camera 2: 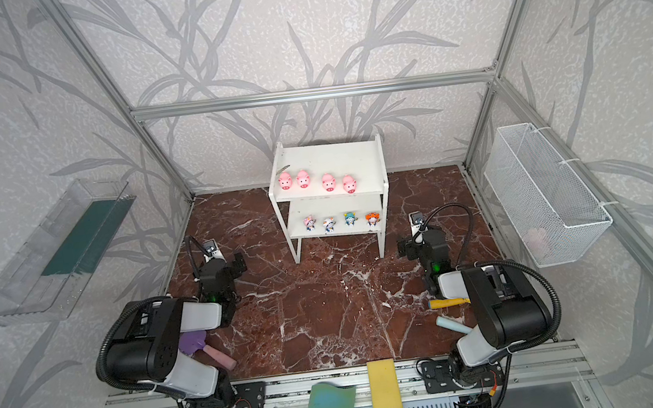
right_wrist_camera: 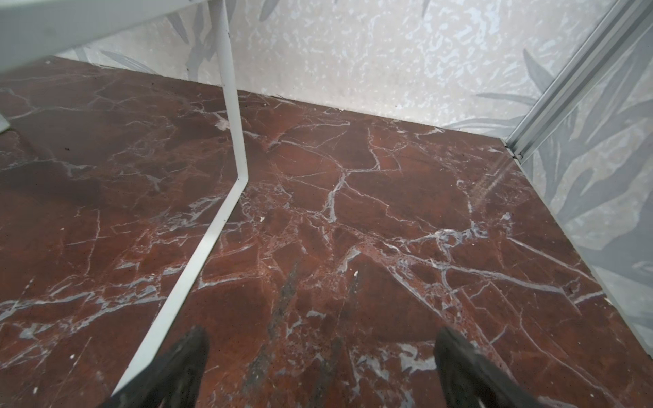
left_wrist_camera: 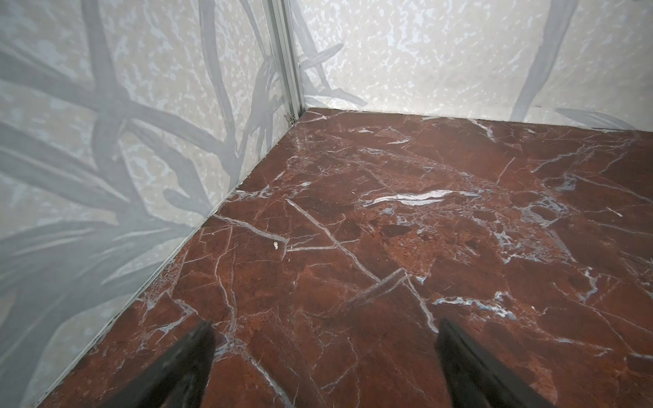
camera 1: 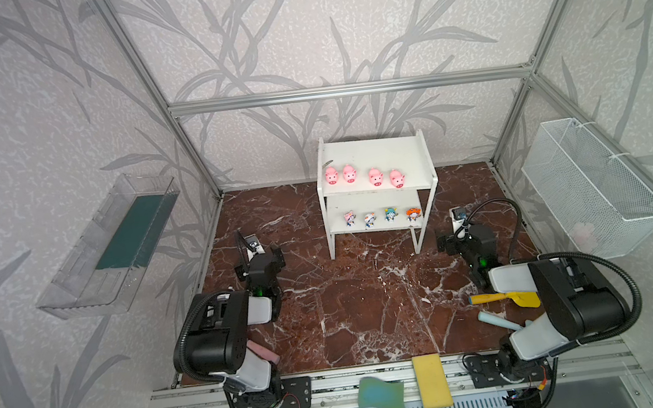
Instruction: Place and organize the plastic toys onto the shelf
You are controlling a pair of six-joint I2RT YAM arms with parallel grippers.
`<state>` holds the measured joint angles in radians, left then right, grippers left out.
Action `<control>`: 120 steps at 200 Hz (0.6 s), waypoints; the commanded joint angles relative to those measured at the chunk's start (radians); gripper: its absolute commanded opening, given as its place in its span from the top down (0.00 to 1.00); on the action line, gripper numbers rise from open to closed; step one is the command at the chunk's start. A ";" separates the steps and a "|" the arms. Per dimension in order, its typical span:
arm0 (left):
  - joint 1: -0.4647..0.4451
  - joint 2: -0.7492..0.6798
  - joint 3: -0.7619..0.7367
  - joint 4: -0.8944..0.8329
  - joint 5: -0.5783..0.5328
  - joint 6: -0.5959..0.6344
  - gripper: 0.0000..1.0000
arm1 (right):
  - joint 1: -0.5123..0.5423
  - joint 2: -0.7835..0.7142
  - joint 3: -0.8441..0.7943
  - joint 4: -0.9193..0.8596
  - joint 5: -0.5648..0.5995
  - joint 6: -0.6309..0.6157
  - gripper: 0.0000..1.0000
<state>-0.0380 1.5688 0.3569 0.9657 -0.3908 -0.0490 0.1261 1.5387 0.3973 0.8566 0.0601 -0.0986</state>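
Shelf [camera 1: 373, 153], white, two-tier, stands at the back middle of the marbled tabletop [camera 1: 370, 304]; the upper board carries four pink pigs [camera 1: 349, 173] in a row with snouts to the front, and the lower board carries four small figurines [camera 1: 391, 214] in a row, upright. Left gripper [left_wrist_camera: 325, 326]: jaws spread wide, holding nothing, low over bare tabletop to the left of the shelf. Right gripper [right_wrist_camera: 322, 332]: jaws spread wide, holding nothing, near the shelf's right side; a yellow shovel [camera 1: 503, 298] lies on the tabletop beside its arm.
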 commanded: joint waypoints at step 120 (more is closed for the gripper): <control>0.003 0.008 0.005 0.030 0.002 -0.008 0.01 | -0.008 0.008 0.015 -0.018 0.004 0.018 0.01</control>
<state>-0.0380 1.5688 0.3569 0.9657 -0.3908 -0.0486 0.1257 1.5387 0.3973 0.8398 0.0628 -0.0967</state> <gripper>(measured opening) 0.994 0.991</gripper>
